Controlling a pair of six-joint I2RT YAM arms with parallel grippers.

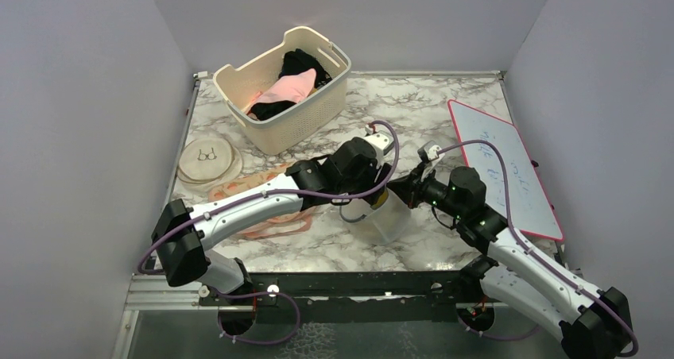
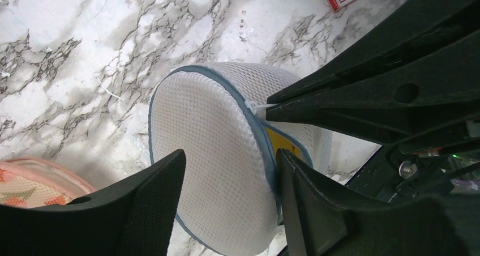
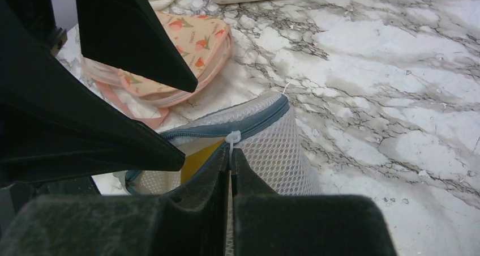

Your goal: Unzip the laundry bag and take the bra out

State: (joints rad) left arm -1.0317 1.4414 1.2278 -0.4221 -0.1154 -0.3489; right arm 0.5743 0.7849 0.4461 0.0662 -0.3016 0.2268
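The laundry bag (image 2: 209,154) stands on its edge on the marble table (image 1: 445,121), near the front edge and between the two arms. The left gripper (image 2: 231,154) straddles it. One finger (image 2: 141,210) lies against the flat mesh face and the other against the side with the blue-grey zip rim, so the jaws are set wide and still closing on the bag. The right gripper (image 3: 231,154) reaches in from the opposite side. Its jaws are pressed together on the white zip pull (image 3: 232,136) at the top of the rim. The zip is partly open beside the pull (a yellow item (image 3: 198,157) shows in the gap; what it is cannot be told).

The flat peach pouch (image 3: 181,41) lies on the table just beside the bag, on the left arm's side, and is partly under that arm in the top view. The cream disc (image 1: 208,160) lies beyond it, near the left wall. The cream basket (image 1: 306,121) stands at the back left and holds pink and black garments. A whiteboard (image 1: 501,168) with a red border lies along the right edge.
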